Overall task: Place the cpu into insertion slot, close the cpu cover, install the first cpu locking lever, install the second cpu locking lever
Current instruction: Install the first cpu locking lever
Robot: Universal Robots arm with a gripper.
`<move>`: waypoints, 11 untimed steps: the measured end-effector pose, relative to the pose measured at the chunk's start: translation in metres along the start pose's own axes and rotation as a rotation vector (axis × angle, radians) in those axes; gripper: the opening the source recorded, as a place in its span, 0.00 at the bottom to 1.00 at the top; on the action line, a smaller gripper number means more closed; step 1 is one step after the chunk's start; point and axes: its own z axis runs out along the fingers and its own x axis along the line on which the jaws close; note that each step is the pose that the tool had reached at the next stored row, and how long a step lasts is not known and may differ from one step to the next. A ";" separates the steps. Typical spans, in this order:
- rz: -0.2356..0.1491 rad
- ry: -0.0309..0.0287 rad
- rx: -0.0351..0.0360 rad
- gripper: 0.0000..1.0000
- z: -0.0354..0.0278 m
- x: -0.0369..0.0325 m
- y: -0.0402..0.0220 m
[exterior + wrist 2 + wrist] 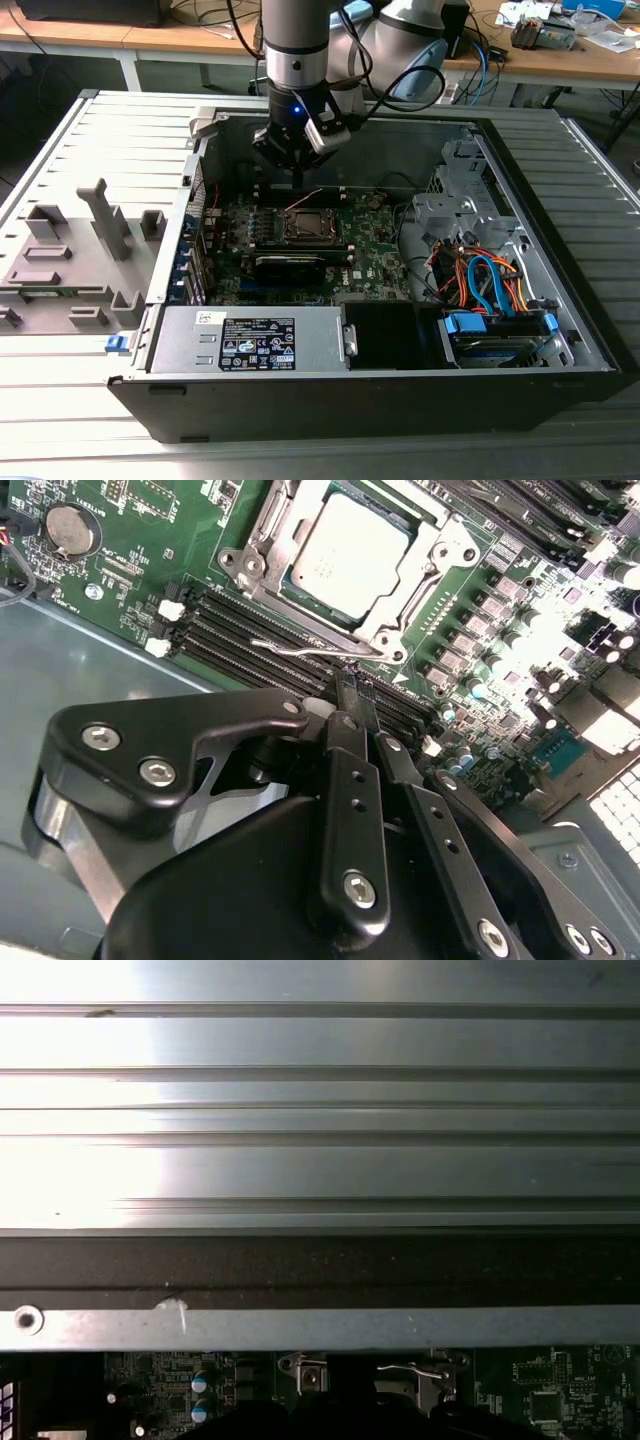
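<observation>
The cpu [348, 552] lies flat in the insertion slot [392, 632], its silvery face up; in the exterior view the cpu [305, 226] sits mid-motherboard. The cpu cover [428, 568] lies down around the chip as a metal frame. A thin silver locking lever [290, 648] runs along the socket's edge beside the memory slots, its bent end free. My gripper [350, 692] is shut, its narrow black tips just short of that lever. In the exterior view my gripper [297, 183] hangs inside the case just behind the socket.
The open computer case [560, 370] lies on a ribbed metal table. A power supply [250, 340] fills its front, and a drive bay with orange and blue cables [490, 290] its right. Black memory slots [250, 630] border the socket. A grey fixture [80, 250] stands at the exterior view's left.
</observation>
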 end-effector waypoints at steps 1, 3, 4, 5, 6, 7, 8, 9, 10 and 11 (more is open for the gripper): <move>0.000 0.0000 0.0001 0.11 0.0000 -0.0004 0.0000; 0.000 0.0000 0.0000 0.11 0.0001 -0.0018 0.0000; 0.000 0.0001 0.0000 0.11 0.0002 -0.0026 0.0000; 0.000 0.0000 0.0000 0.11 0.0003 -0.0032 0.0000; 0.000 0.0000 0.0001 0.11 0.0003 -0.0036 0.0000; 0.000 0.0000 0.0001 0.11 0.0004 -0.0044 0.0000; 0.000 0.0000 0.0000 0.11 0.0004 -0.0048 0.0000; 0.000 0.0000 0.0000 0.11 0.0004 -0.0052 0.0000; 0.000 0.0001 0.0001 0.11 0.0004 -0.0058 0.0000; 0.000 0.0000 0.0001 0.11 0.0005 -0.0062 0.0000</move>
